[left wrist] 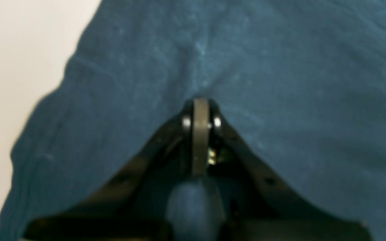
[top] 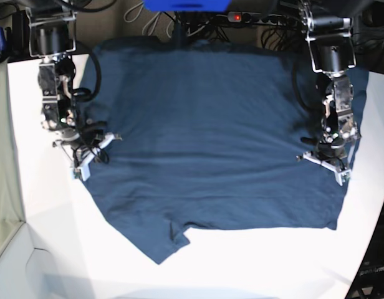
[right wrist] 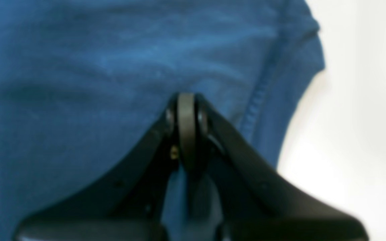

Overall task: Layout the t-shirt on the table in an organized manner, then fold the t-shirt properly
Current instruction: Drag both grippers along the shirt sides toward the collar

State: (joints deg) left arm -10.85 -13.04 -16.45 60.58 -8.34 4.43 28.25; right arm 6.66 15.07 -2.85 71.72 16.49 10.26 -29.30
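A white counter point(top: 48, 249) fills the base view, with the t-shirt point(top: 211, 143) spread across its upper middle, one sleeve jutting toward the lower centre. At left of the frame the right hand point(top: 86, 163) sits pinched shut on the shirt's edge; at right the left hand point(top: 326, 163) is likewise clamped on cloth. The step looks like laying out; next comes pulling both edges apart to flatten wrinkles.

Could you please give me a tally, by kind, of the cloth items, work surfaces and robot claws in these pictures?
T-shirt: 1, dark navy
Table: 1, white
Claws: 2, the left claw and the right claw
Total: 4
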